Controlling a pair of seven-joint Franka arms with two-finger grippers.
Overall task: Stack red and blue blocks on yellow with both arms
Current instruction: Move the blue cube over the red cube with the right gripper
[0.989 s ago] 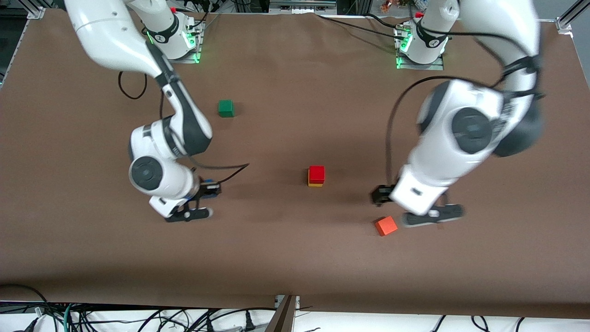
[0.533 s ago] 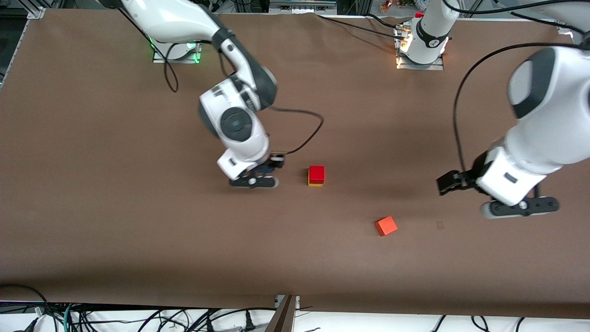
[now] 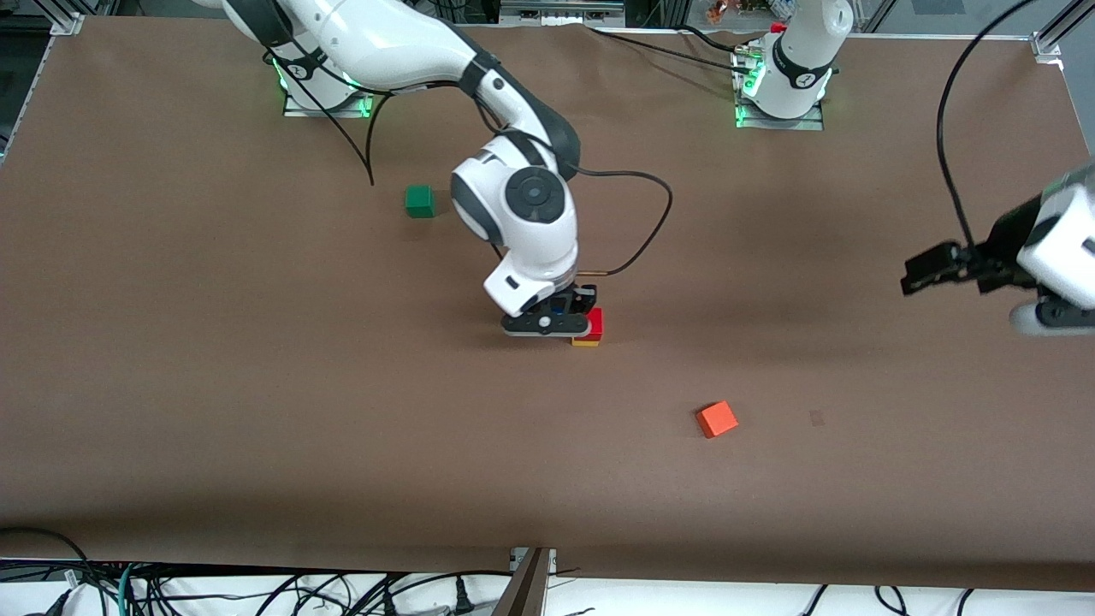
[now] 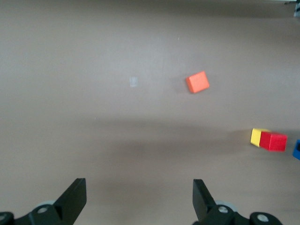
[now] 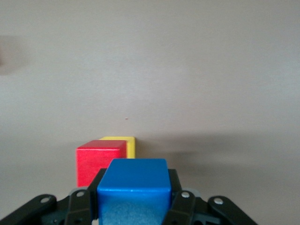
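Jaws of the right gripper clamp the blue block beside the red block sitting on yellow mid-counter; it should centre squarely overhead before lowering. Left gripper waits, spread wide.

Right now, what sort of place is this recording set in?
Most likely a robotics lab bench. Two arms are bolted to a brown-covered table, coloured cubes lie about, including the red block on the yellow block, and cables tangle beneath the table's edge.
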